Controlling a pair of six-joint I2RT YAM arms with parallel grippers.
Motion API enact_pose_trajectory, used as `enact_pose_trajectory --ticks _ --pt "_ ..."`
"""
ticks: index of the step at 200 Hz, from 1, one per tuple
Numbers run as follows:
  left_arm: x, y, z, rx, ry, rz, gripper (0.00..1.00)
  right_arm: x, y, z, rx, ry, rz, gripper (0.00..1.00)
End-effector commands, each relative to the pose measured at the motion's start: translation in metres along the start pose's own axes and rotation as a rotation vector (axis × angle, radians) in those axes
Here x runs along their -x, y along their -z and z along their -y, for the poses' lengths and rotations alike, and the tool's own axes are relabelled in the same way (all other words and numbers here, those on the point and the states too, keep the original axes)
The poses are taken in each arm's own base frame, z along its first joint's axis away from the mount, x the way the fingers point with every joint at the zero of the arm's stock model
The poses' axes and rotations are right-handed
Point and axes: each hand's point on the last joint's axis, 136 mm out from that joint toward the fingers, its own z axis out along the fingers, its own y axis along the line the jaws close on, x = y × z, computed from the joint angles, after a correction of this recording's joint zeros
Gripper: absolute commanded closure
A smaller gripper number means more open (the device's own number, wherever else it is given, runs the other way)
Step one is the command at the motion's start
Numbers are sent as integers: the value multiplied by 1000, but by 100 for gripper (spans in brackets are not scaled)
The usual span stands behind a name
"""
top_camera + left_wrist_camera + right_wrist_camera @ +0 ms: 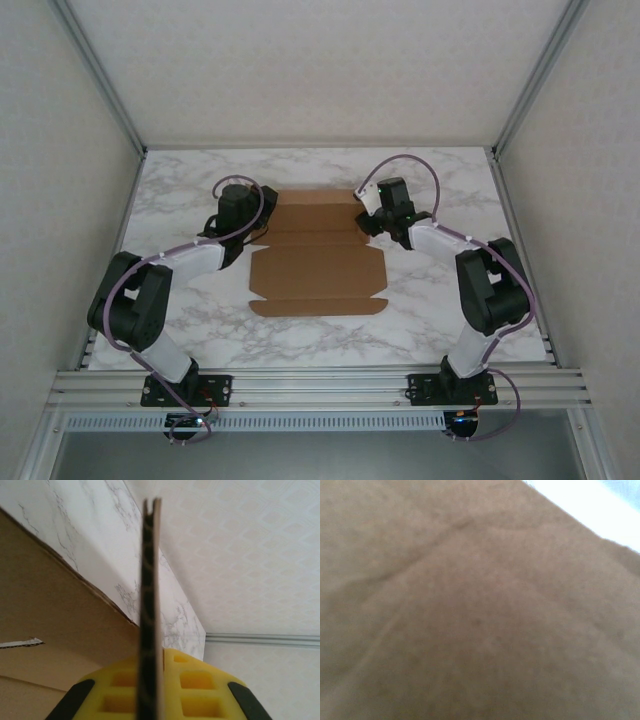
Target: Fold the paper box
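cardboard lies spread at the middle of the marble table (440,300): the paper box (318,270), opened almost flat, its long panels running left to right and split by crease lines, with a narrow flap along the near edge and small tabs at the corners. its surface is plain brown throughout, marked by folds and cut edges alone.

the left gripper (256,232) sits at the box's far left side, its arm reaching in from the left. seen from the left wrist, a flap of the paper box (150,580) stands edge-on to the camera, its dark wavy corrugation showing, and runs down between the yellow pads (197,680), which are clamped tight against it. left of that flap lies a broad brown panel with a short cut tab, and past it a band of marble and the pale patterned wall (250,555).

the right gripper (368,224) is at the box's far right side, over the cardboard's edge near a crease. its fingers are partly open, but from above they are too small to read, so i cannot tell whether they touch the board. the right wrist camera sits very close to the paper box (470,620): a blurred brown field crossed by a faint crease running from the upper middle toward the lower left, with a bright white patch, perhaps the table, at the upper right corner.

aluminium rails (320,385) run along the table's near edge.
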Motion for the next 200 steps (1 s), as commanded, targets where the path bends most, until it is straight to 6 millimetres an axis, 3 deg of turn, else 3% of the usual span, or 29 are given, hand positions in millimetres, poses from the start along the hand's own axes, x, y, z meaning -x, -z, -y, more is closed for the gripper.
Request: enact_pose_trajectory --ticks 1,34,73,142,169,200 --pt "-28 -3 -28 103 -12 -115 100 13 -5 9 -50 5 12 57" --pt "-31 -3 -34 119 7 -124 100 8 -10 7 -78 6 -38 65" --pt "-34 -3 -32 111 37 -133 100 -5 -13 20 -164 -64 -118 77" --pt "-41 0 -27 108 69 -129 100 -26 -16 35 -368 -273 -281 81" --pt "-45 0 -26 110 72 -129 100 -37 -12 43 -517 -299 -332 95" --pt "-48 0 -26 116 68 -132 100 -39 -10 41 -570 -335 -323 95"
